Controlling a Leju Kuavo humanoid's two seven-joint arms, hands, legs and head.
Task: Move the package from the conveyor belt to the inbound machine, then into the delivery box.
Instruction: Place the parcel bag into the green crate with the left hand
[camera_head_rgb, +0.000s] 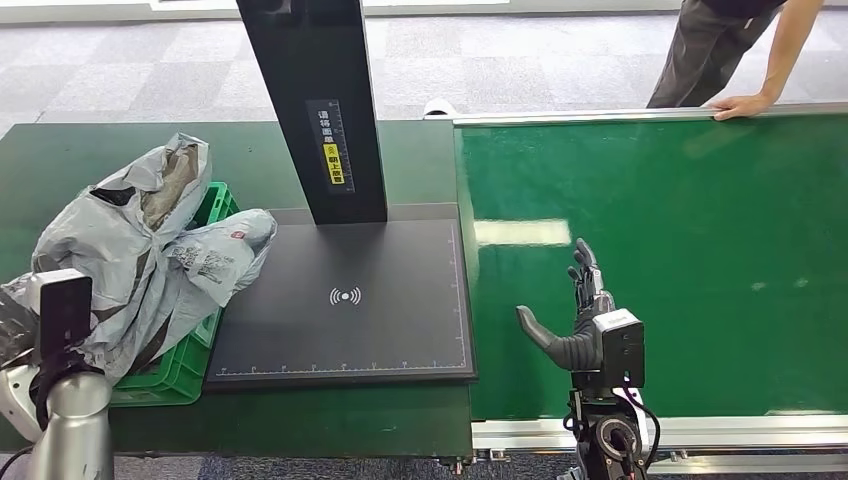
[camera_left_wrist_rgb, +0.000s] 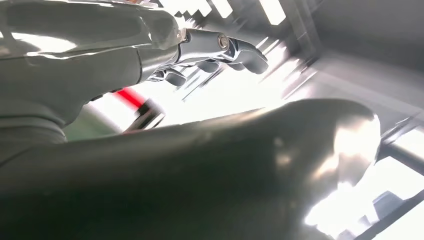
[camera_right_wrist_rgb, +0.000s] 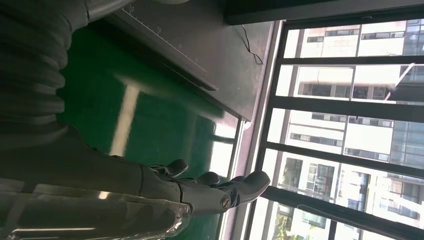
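Right hand (camera_head_rgb: 578, 315) hovers over the bare green conveyor belt (camera_head_rgb: 700, 250), fingers spread, holding nothing. Grey packages (camera_head_rgb: 150, 250) already fill the green delivery box (camera_head_rgb: 190, 365). Left hand is empty too. Better wait for a package, then grasp it from above.

The packages (camera_head_rgb: 150, 250) lie in the crate (camera_head_rgb: 190, 365), left of the scanner plate (camera_head_rgb: 345, 300). The conveyor belt (camera_head_rgb: 700, 260) lies right of it.
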